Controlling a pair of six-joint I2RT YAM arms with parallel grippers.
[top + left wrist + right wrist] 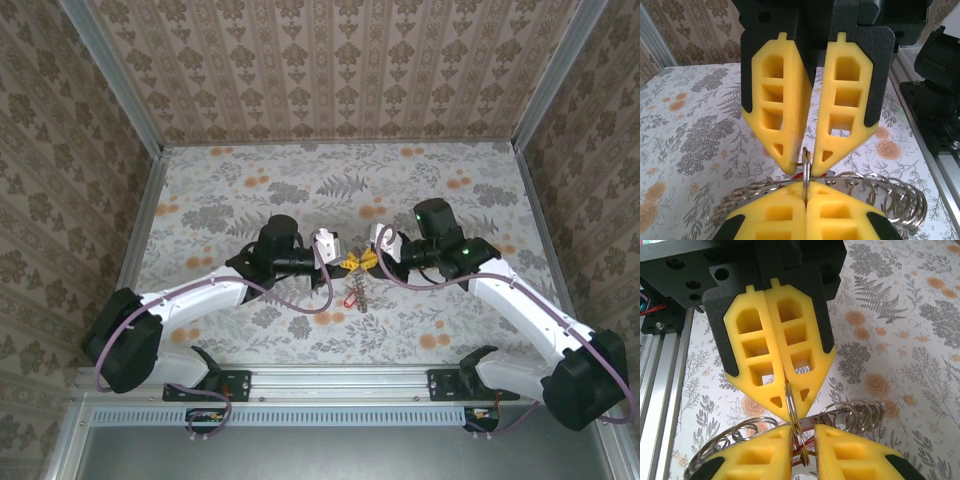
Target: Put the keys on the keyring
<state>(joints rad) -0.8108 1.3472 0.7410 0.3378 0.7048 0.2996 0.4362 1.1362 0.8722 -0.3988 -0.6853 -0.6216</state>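
Left wrist view, close up: the keyring [890,200] is a bunch of silvery wire loops held up between the two grippers, with one thin ring of it standing edge-on in the middle. The left gripper [805,189] has its yellow fingers pressed flat together on that thin ring, pinching it right at the tips. The right gripper [806,166] comes at it from the opposite side, almost nose to nose with the left one. Its fingers stand a little apart, and from the right wrist you can see the ring sitting in that narrow gap rather than being squeezed.

From above, a key [350,298] with a red tag sits just below the meeting fingertips, beside the dangling loops. I can't tell whether it hangs or lies on the table [250,190].

The table is covered in a floral print, grey leaves with orange blooms. Brown patterned walls [340,60] close it in on three sides, and an aluminium rail [340,380] runs along the near edge.

Both arms reach in from their bases with elbows bent. Their forearms point at each other and meet around the middle of the table.
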